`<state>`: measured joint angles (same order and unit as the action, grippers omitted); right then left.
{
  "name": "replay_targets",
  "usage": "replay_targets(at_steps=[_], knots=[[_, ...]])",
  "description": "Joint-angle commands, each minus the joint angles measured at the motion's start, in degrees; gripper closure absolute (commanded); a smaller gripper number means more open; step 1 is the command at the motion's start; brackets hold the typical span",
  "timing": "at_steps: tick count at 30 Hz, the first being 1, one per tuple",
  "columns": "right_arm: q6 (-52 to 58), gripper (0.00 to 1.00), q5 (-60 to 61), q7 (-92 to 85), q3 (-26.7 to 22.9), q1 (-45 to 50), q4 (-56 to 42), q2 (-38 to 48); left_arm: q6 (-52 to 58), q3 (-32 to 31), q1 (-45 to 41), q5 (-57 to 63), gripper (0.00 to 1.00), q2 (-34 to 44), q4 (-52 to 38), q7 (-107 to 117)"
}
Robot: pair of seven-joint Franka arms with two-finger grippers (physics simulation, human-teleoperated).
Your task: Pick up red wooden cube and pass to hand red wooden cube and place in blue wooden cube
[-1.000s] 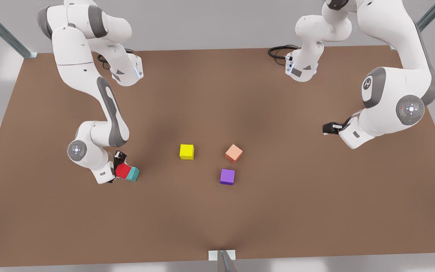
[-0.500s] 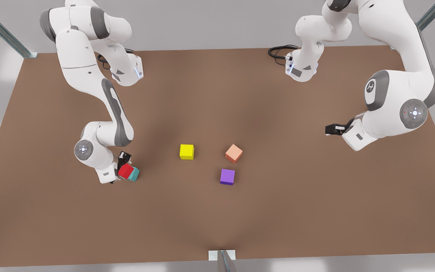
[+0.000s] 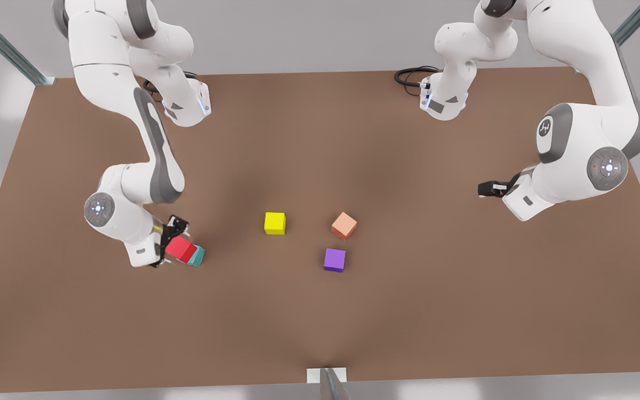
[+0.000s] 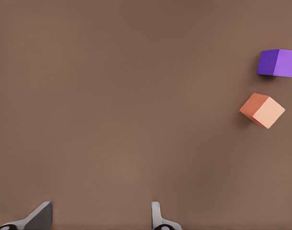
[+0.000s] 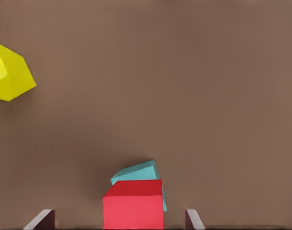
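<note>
The red wooden cube (image 3: 180, 249) (image 5: 133, 206) rests tilted on top of the teal blue wooden cube (image 3: 198, 256) (image 5: 136, 171), at the front view's left. My right gripper (image 3: 169, 243) (image 5: 117, 218) is open around the red cube, with a gap between each finger and the cube's sides. Much of the blue cube is hidden under the red one. At the front view's right my left gripper (image 3: 484, 189) (image 4: 100, 216) hovers open over bare table with nothing between its fingers; that arm waits.
A yellow cube (image 3: 275, 223) (image 5: 9, 72), a salmon-orange cube (image 3: 344, 225) (image 4: 262, 110) and a purple cube (image 3: 334, 259) (image 4: 279, 63) lie apart near the middle of the brown table (image 3: 320, 322). Cables sit by the arm bases at the far edge.
The right arm's wrist has shifted toward the front view's left and risen slightly. The red cube stays on the blue cube. The left arm has barely moved.
</note>
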<state>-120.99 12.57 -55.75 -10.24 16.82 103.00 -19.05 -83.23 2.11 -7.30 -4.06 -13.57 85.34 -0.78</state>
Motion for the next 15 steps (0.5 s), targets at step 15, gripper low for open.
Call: replay_targets(at_steps=[15], knots=[[47.07, 0.00, -13.71, 61.29, 6.64, -13.13, -24.25, 13.25, 2.46, -0.09, -0.17, 0.28, 0.00, -0.23, -0.17, 0.16]])
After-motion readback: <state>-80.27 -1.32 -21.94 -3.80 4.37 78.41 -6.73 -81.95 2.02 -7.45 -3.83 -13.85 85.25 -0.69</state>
